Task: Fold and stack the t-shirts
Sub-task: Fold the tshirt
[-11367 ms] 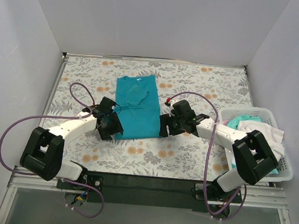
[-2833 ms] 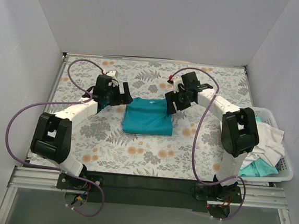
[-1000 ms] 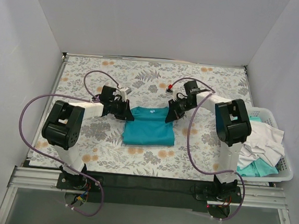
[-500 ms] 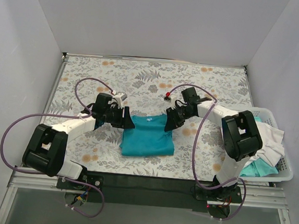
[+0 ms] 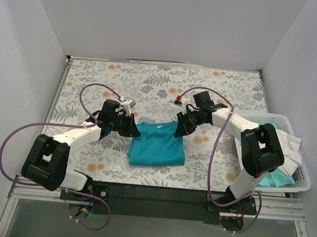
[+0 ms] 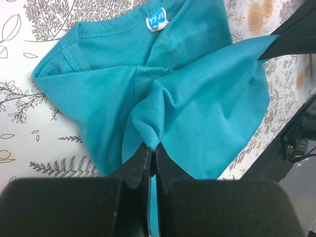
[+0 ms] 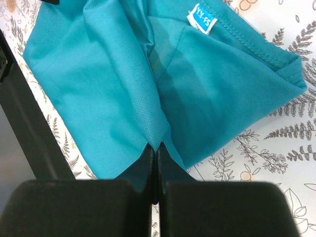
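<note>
A teal-blue t-shirt (image 5: 157, 146) lies folded into a rough rectangle on the floral table, its neck label toward the back. My left gripper (image 5: 133, 129) sits at the shirt's back left corner. In the left wrist view it (image 6: 152, 148) is shut on a pinched ridge of the teal cloth (image 6: 197, 98). At the back right corner is my right gripper (image 5: 178, 129). Its wrist view shows it (image 7: 154, 147) shut on a fold of the same shirt (image 7: 98, 74). Both held folds are lifted a little off the layer below.
A white plastic basket (image 5: 302, 184) stands at the table's right edge, holding a white t-shirt (image 5: 289, 144) and a pale aqua one (image 5: 275, 176). White walls enclose the table (image 5: 95, 80) on three sides. Purple cables loop over both arms.
Both grippers closed from partly open on the teal shirt's back corners. The grippers have shifted slightly toward the back, and the shirt toward the near edge.
</note>
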Robot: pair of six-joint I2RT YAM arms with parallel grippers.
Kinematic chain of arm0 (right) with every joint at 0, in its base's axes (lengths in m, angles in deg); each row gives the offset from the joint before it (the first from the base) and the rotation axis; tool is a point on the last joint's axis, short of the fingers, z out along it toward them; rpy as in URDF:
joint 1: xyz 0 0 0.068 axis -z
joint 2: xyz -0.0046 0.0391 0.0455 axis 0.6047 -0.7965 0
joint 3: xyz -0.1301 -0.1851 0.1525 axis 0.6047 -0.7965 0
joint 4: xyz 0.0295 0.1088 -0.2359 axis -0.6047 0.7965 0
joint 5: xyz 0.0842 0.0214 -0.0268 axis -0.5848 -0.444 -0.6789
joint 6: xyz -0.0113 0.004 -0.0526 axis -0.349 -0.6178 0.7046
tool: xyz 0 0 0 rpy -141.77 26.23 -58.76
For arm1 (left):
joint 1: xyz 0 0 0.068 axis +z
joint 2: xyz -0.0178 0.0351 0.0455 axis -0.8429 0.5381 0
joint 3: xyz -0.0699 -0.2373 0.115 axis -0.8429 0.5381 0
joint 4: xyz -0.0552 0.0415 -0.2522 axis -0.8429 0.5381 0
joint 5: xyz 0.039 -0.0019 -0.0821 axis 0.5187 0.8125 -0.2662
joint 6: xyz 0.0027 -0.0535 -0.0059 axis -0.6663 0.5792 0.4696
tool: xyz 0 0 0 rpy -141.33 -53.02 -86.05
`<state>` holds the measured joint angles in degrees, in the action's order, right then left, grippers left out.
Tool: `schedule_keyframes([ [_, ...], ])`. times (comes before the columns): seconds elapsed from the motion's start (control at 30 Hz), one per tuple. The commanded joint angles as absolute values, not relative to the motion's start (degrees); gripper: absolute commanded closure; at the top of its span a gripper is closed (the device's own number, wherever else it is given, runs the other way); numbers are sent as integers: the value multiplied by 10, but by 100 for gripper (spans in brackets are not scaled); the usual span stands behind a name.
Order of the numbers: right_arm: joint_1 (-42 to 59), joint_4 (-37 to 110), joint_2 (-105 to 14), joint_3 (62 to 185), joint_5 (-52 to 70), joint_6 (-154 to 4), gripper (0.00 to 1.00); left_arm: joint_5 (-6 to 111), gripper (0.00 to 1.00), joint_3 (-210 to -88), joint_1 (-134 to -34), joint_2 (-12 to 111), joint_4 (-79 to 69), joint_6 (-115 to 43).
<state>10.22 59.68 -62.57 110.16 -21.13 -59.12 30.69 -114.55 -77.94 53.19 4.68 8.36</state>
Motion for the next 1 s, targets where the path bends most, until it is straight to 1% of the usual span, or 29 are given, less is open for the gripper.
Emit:
schedule_keyframes([
  [0.0,92,614,-596,1124,-216,-588,99,310,100,-1138,-783,469,42,97],
  [0.1,92,625,-584,1145,-199,-584,99,350,100,-1134,-783,424,39,117],
  [0.2,97,625,-595,1181,-177,-581,99,409,100,-1119,-778,421,8,148],
  [0.27,105,626,-638,1209,-185,-576,99,420,100,-1113,-771,443,-25,186],
  [0.3,107,625,-675,1236,-186,-571,99,424,100,-1112,-768,480,-58,201],
  [0.43,123,628,-764,1305,-193,-563,99,426,100,-1132,-762,576,-85,231],
  [0.6,135,627,-820,1353,-184,-564,99,441,100,-1162,-751,628,-93,236],
  [0.7,138,628,-832,1358,-173,-562,90,448,100,-1172,-751,637,-90,233],
  [0.73,137,628,-833,1357,-173,-562,86,451,99,-1174,-750,640,-88,233],
  [0.77,138,628,-833,1352,-171,-562,82,455,97,-1180,-750,643,-83,232],
  [0.8,138,627,-829,1349,-167,-563,81,462,90,-1181,-750,641,-71,233],
  [0.83,138,627,-825,1348,-166,-569,74,469,86,-1183,-751,637,-65,234],
  [0.87,137,628,-820,1345,-165,-571,71,485,82,-1185,-750,630,-60,235],
  [0.9,138,627,-805,1346,-162,-574,69,491,73,-1186,-750,614,-56,235],
  [0.93,138,627,-796,1346,-154,-583,64,497,65,-1188,-751,604,-48,228],
  [0.97,138,627,-787,1347,-144,-588,62,506,56,-1189,-751,594,-44,225],
])
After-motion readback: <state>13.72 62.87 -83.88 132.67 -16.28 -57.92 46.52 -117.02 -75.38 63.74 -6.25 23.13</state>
